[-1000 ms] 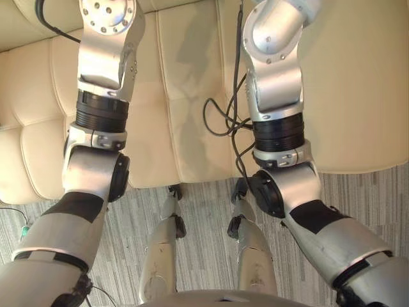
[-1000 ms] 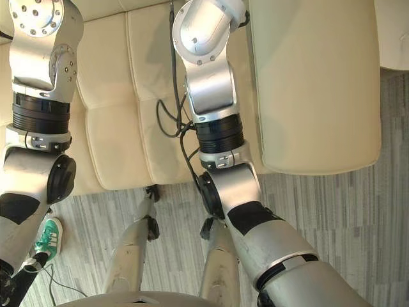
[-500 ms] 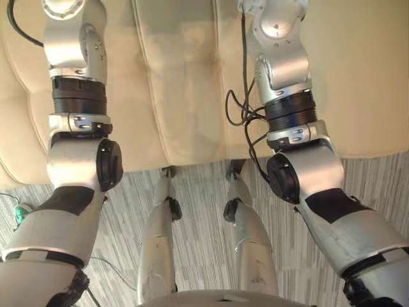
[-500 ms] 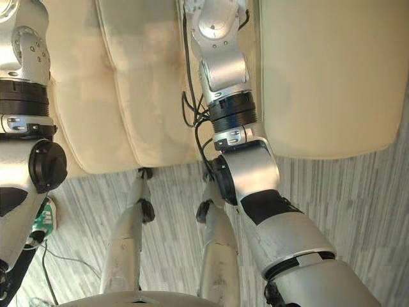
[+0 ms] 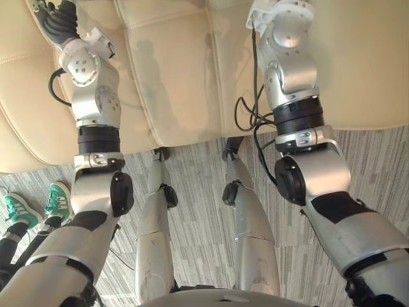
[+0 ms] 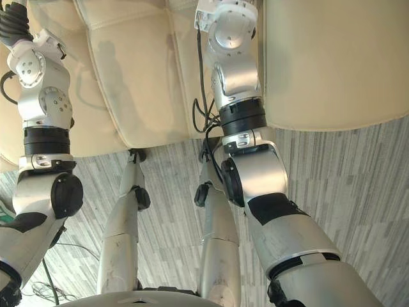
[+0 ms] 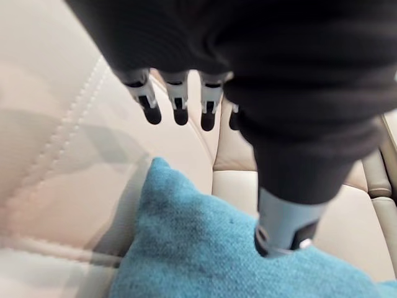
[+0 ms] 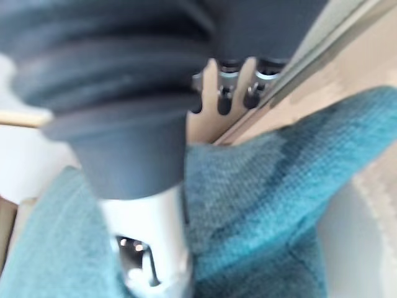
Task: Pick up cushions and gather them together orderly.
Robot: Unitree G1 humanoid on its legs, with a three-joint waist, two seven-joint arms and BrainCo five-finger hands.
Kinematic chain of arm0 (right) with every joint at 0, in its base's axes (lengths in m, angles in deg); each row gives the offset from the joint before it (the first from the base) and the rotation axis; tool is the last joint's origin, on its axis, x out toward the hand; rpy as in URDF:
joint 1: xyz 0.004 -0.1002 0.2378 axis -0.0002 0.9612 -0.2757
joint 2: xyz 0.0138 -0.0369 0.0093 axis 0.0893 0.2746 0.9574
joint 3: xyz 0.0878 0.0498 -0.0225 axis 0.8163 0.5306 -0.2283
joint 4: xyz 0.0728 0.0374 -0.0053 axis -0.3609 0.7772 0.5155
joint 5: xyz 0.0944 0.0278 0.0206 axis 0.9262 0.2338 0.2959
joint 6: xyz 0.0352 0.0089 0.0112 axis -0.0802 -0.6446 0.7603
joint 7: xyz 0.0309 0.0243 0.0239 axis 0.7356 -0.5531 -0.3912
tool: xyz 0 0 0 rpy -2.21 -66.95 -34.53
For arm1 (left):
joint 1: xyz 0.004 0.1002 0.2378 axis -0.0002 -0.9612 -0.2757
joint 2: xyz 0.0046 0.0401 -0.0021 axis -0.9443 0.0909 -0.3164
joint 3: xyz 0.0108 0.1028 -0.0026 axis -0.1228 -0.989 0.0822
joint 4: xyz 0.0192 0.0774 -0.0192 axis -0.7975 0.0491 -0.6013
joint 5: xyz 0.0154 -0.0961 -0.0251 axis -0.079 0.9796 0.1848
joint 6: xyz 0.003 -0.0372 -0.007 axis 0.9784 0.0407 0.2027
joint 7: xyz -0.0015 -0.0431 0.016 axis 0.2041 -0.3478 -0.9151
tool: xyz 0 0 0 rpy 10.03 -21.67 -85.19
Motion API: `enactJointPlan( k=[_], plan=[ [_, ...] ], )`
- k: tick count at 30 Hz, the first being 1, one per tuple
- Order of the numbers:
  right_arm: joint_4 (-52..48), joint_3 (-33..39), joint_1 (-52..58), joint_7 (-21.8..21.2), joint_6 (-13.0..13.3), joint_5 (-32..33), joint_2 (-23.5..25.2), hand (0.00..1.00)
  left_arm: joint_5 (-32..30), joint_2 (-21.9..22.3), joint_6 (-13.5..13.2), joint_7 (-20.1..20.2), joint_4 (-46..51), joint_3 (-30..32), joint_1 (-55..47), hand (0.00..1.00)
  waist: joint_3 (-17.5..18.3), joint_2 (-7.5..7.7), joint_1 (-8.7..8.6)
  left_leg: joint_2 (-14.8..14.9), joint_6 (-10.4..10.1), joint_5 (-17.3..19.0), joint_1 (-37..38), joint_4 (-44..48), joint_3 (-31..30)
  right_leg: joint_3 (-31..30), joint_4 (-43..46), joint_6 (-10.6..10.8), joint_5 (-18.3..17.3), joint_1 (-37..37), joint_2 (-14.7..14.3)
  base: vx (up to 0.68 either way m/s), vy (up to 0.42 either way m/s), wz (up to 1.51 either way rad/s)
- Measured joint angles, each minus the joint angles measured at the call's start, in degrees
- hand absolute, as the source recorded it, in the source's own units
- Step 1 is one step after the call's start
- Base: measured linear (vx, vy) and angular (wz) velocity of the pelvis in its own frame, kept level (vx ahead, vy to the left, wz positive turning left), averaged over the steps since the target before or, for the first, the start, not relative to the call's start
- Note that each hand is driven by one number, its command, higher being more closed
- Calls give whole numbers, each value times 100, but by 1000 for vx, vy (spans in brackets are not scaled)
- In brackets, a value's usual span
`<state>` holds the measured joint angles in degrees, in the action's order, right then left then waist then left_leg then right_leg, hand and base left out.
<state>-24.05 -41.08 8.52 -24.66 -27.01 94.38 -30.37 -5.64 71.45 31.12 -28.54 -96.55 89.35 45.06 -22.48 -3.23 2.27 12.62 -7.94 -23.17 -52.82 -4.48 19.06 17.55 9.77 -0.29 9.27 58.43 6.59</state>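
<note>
A teal cushion [image 7: 205, 254] lies on the cream leather sofa [image 5: 172, 83]. My left hand [image 7: 273, 155] hovers over it with straight fingers [image 7: 180, 105], and its thumb is just above the fabric, holding nothing. In the right wrist view teal cushion cloth [image 8: 267, 186] lies folded under my right hand [image 8: 142, 217]. Its fingers [image 8: 223, 99] point straight past the cloth and it is open. I cannot tell whether both views show the same cushion. From the head, both arms stretch far over the seat, and the left wrist's dark cover [image 5: 57, 19] shows at the top left.
A broad cream armrest lies to the right of my right arm. Grey striped carpet [image 5: 383, 166] runs along the sofa's front edge. A person's green shoes [image 5: 38, 204] stand on the floor at the left.
The head view has tipped and shifted. Both arms have come down over the sofa seat, and the left wrist's dark cover has come into sight at the top.
</note>
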Motion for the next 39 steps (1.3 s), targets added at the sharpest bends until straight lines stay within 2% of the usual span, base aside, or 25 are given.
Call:
enactJointPlan(
  k=[10, 14, 16, 17, 19, 20, 25, 27, 28, 30, 33, 34, 37, 39],
  plan=[
    [-68, 101, 27, -72, 23, 237, -147, 0, 226, 15, -184, 53, 142, -331, -46, 0, -19, 32, 4, -21, 70, -59, -38, 0, 34, -93, -17, 0, 151, 81, -7, -15, 17, -1],
    [-292, 100, 31, -136, 77, 304, -279, 0, 228, -158, -201, 206, 294, -477, -47, 0, -19, 33, -13, -9, 75, -58, 9, 0, 36, -112, -6, -20, 253, 58, -53, 19, 0, -3],
    [-302, 108, 68, -141, 98, 316, -282, 0, 232, -289, -206, 292, 336, -473, -100, 0, -24, 41, -31, 20, 235, 3, 103, -1, 40, -110, 26, -27, 260, -9, -84, 27, 8, -11],
    [-599, 124, 321, -169, 97, 405, -301, 0, 286, -359, -229, 347, 648, -473, -330, 0, -24, 42, -57, 45, 339, 79, 228, -1, 64, -107, 70, -27, 260, -105, -94, 32, 18, -8],
    [-1013, 121, 694, -241, 101, 430, -411, 0, 343, -448, -322, 455, 962, -511, -643, 0, -27, 47, -75, 46, 382, 169, 395, -6, 103, -129, 83, 15, 175, -256, -96, 16, 9, -2],
    [-1609, 130, 1149, -306, 102, 425, -572, 0, 340, -611, -392, 545, 1252, -511, -1057, 0, -29, 49, -90, 41, 393, 244, 579, -7, 154, -143, 76, 52, 148, -429, -88, 0, 0, 0],
    [-3044, 667, 2975, -579, 187, 415, -950, 0, 325, -860, -463, 822, 1886, -51, -2732, 0, -17, 77, -126, 17, 344, 472, 1312, -38, 175, -159, -28, 123, 42, -1213, -64, -6, -40, 4],
    [-3480, 845, 3641, -643, 273, 414, -949, 0, 324, -860, -465, 933, 2073, 210, -3338, 0, -15, 80, -127, 12, 327, 488, 1518, -36, 163, -138, -38, 140, -10, -1442, -69, 14, -89, 10],
    [-3768, 929, 4378, -789, 352, 415, -937, 0, 332, -860, -469, 1053, 2174, 414, -3869, 0, -12, 86, -125, 10, 313, 526, 1768, -38, 147, -121, -38, 140, -63, -1704, -72, 45, -111, 13],
    [-3877, 974, 5013, -965, 378, 412, -923, 0, 343, -859, -479, 1200, 2242, 500, -4449, 0, 45, 116, -117, 6, 301, 589, 2010, -38, 145, -112, -39, 146, -137, -1958, -67, 58, -91, 8],
    [-3931, 1053, 6097, -1294, 482, 402, -629, 0, 322, -648, -499, 1556, 2273, 589, -5488, 0, 220, 199, -87, 5, 234, 698, 2518, -6, 133, -93, -38, 193, -259, -2469, -67, 104, -91, 7],
    [-3927, 973, 6708, -1569, 575, 418, -219, 0, 285, -303, -490, 1854, 2195, 536, -6040, 0, 450, 249, -85, 4, 210, 799, 2830, -6, 147, -99, -59, 212, -343, -2777, -54, 102, -40, 2],
    [-3701, 591, 7643, -2030, 684, 402, 232, 0, 39, 183, -421, 2247, 1680, 268, -6736, 0, 830, 282, -83, 3, 172, 963, 3350, -6, 195, -115, -102, 254, -472, -3286, -57, 127, -32, -5],
    [-3040, 280, 8245, -2393, 692, 141, 612, 0, -140, 703, -335, 2552, 873, 7, -7213, 0, 1221, 303, -68, 4, 123, 1191, 3892, -6, 322, -190, -201, 318, -607, -3800, -77, 133, -12, -20]
  ],
)
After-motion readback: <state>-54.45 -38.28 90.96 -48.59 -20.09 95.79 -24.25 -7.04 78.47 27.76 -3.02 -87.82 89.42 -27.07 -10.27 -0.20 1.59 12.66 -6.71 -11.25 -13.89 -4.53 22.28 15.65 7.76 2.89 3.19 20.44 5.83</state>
